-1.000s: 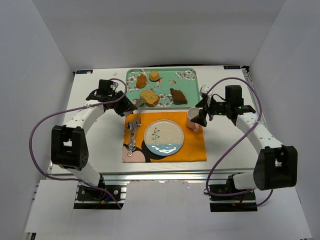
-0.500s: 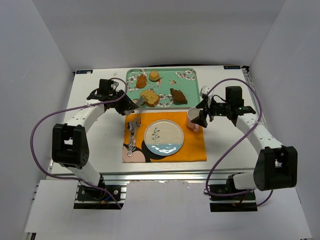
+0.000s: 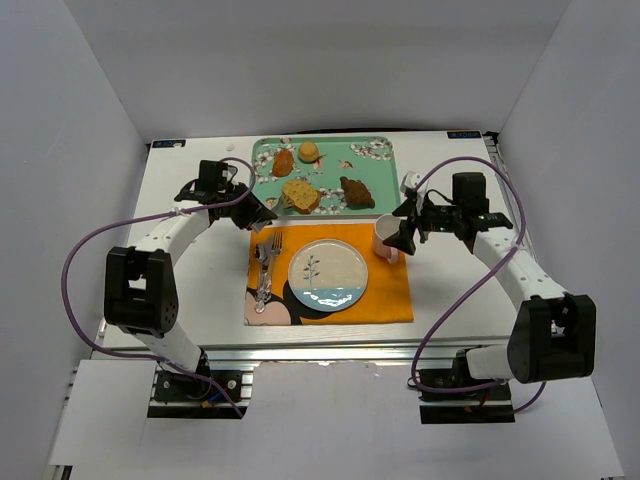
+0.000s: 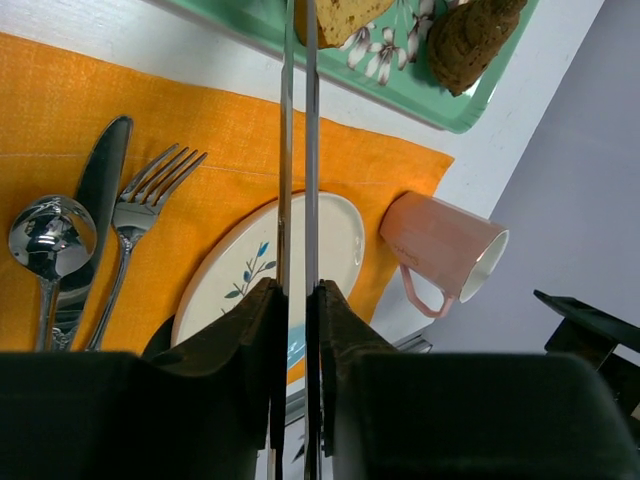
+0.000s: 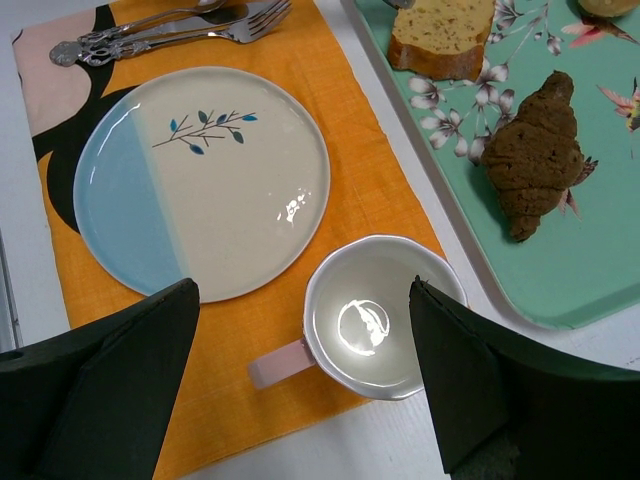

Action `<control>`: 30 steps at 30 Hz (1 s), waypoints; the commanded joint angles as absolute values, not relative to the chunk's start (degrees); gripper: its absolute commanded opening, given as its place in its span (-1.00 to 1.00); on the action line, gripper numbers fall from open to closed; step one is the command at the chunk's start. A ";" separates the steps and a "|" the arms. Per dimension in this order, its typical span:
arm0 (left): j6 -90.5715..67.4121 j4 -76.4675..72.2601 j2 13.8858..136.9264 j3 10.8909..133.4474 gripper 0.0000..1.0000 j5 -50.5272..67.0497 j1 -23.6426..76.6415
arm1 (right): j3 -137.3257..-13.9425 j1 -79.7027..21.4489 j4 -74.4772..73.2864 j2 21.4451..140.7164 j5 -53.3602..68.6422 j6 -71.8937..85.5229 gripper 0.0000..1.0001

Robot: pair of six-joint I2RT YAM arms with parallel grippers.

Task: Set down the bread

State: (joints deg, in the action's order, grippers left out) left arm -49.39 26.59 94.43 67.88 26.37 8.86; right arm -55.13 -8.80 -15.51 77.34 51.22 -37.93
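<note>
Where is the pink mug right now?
In the top view the pink mug stands at the orange placemat's right edge, right of the plate, beside the right gripper.

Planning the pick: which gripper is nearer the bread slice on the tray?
Left. The left gripper sits just left of the bread slice, by the tray; the right gripper hangs over the mug, farther off.

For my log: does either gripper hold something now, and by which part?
The left gripper clamps metal tongs far back from their tips, which reach the bread slice. The right gripper holds nothing.
</note>
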 commanded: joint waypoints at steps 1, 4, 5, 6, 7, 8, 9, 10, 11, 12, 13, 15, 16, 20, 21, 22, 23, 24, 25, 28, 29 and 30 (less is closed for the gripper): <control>-49.92 24.35 93.25 68.11 -0.54 28.21 9.14 | -55.19 -8.35 -15.29 75.06 53.00 -38.58 0.79; -50.01 24.26 91.85 68.90 -0.77 28.56 9.14 | -55.11 -8.26 -15.64 74.09 53.79 -39.11 0.79; -50.01 24.08 91.41 69.08 -0.89 28.65 9.05 | -55.02 -8.26 -15.73 73.83 53.96 -39.20 0.79; -50.01 23.82 90.97 69.43 -0.95 28.83 9.05 | -55.02 -8.26 -15.73 73.39 54.14 -39.11 0.79; -50.01 23.64 90.36 69.52 -0.99 28.92 9.05 | -55.02 -8.26 -15.65 73.21 54.23 -39.11 0.79; -50.10 22.95 89.13 69.61 -1.00 29.00 9.05 | -55.02 -8.26 -15.56 73.13 54.32 -39.11 0.79; -50.62 22.42 88.51 69.35 -1.00 28.92 9.05 | -55.02 -8.26 -15.64 72.78 54.40 -39.11 0.79; -50.89 22.06 87.90 69.26 -1.00 29.00 9.05 | -55.02 -8.26 -15.64 72.69 54.49 -39.20 0.79; -51.15 21.54 86.67 69.08 -1.00 29.09 9.14 | -55.11 -8.26 -15.82 72.60 54.58 -39.37 0.79; -51.59 21.36 86.14 68.73 -1.00 29.09 9.05 | -55.11 -8.26 -15.91 72.34 54.75 -39.46 0.79; -51.77 21.27 85.61 68.56 -1.00 29.27 9.05 | -55.19 -8.26 -16.17 72.25 54.84 -39.72 0.79; -52.12 21.01 84.03 68.12 -1.00 29.62 9.05 | -55.37 -8.26 -16.26 71.98 55.19 -39.81 0.79; -52.12 21.09 83.41 67.85 -1.00 29.79 9.05 | -55.37 -8.26 -16.52 71.81 55.28 -39.99 0.79; -51.94 22.41 79.90 65.75 -1.00 31.72 9.05 | -55.72 -8.26 -16.70 71.28 55.37 -40.25 0.79; -51.94 22.50 77.98 65.05 -1.00 33.12 9.05 | -55.90 -8.26 -16.79 71.19 55.37 -40.34 0.79; -52.12 22.50 77.00 64.08 -1.00 33.92 9.05 | -56.07 -8.26 -16.87 71.10 55.37 -40.43 0.79; -52.38 22.50 75.95 61.81 -1.00 34.71 9.05 | -56.16 -8.26 -16.96 71.10 55.37 -40.60 0.79; -52.64 22.67 73.50 60.57 -1.00 35.85 9.23 | -56.25 -8.26 -16.96 70.93 55.46 -40.69 0.79; -52.73 22.85 72.26 59.34 -1.00 36.29 9.49 | -56.25 -8.26 -16.96 70.84 55.46 -40.69 0.79; -52.91 24.95 67.78 55.12 -1.00 37.53 10.54 | -56.43 -8.26 -16.88 70.58 55.90 -41.13 0.79; -52.82 25.48 66.81 53.37 -1.00 37.70 10.89 | -56.43 -8.26 -16.70 70.49 55.99 -41.05 0.79; -52.65 26.27 65.93 52.57 -1.00 37.79 11.33 | -56.43 -8.26 -16.61 70.49 56.07 -41.04 0.79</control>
State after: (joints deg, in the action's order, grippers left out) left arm -52.60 24.49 69.95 54.65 34.57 10.17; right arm -55.13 -8.58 -16.62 72.18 54.22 -40.07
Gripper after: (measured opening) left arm 0.297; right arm 0.896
